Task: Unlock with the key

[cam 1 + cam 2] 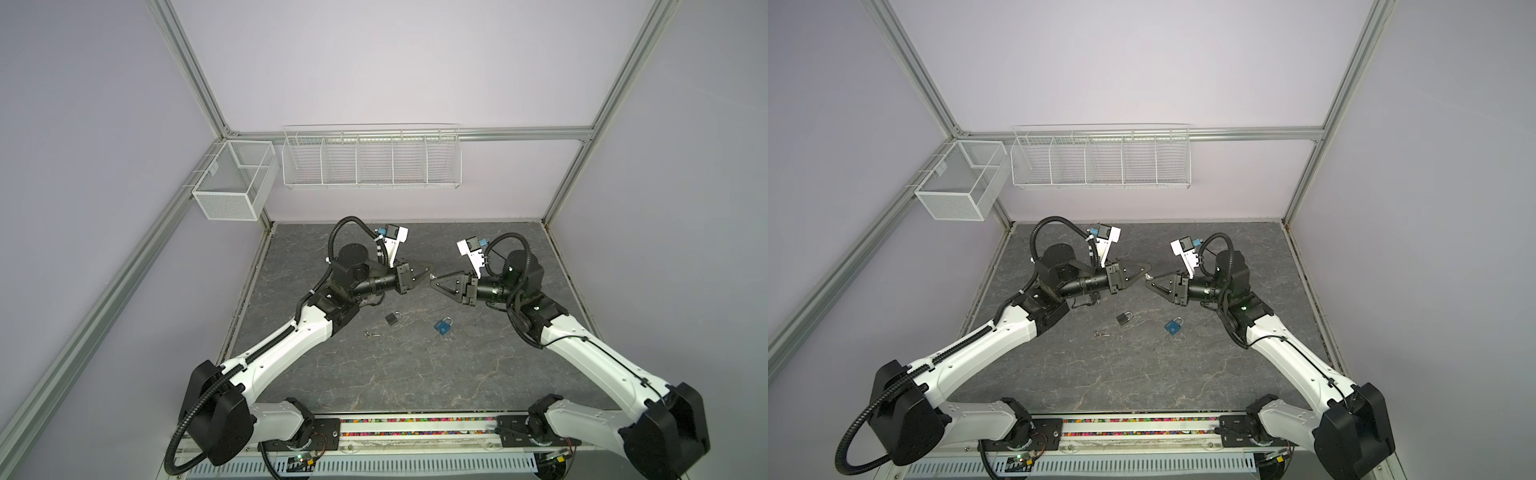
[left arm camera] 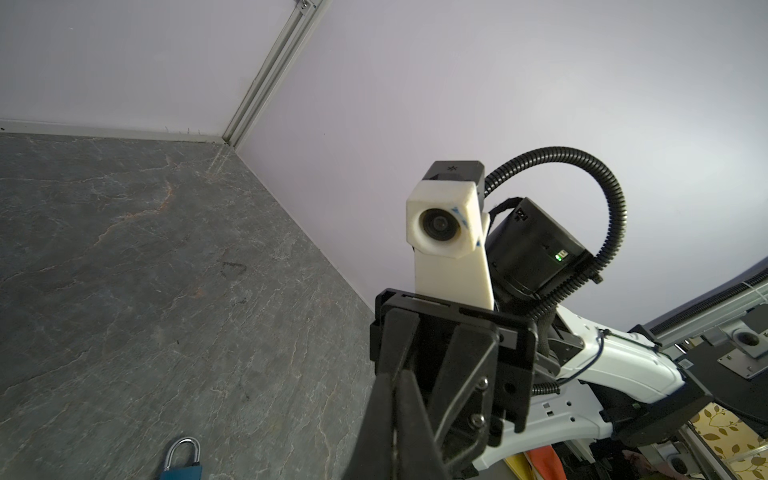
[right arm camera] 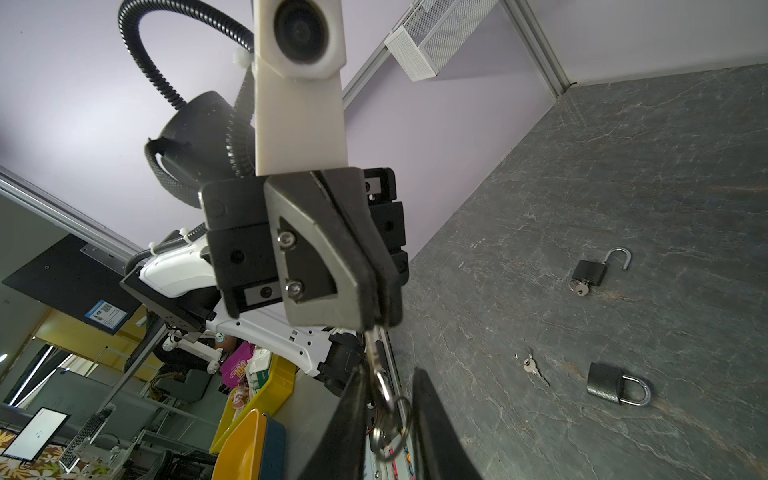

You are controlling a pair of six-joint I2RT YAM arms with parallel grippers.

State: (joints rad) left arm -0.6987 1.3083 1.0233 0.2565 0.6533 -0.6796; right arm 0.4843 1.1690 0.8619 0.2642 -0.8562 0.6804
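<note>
The left gripper [image 3: 376, 320] is clamped on a small key [image 3: 373, 353], which sticks out of its tips towards the right gripper [image 1: 433, 283]; the two meet tip to tip in mid-air over the grey table [image 1: 415, 374]. The right gripper's jaws stand narrowly apart with the key ring [image 3: 388, 399] between them, and I cannot tell whether they touch it. The blue padlock [image 1: 443, 327], its shackle seemingly closed, lies flat on the table below the meeting point, towards the robot's base and nearer the right arm. Its shackle points far-right, so the keyhole end probably faces near-left. The black padlock [image 3: 588, 272] lies open with a key in it
</note>
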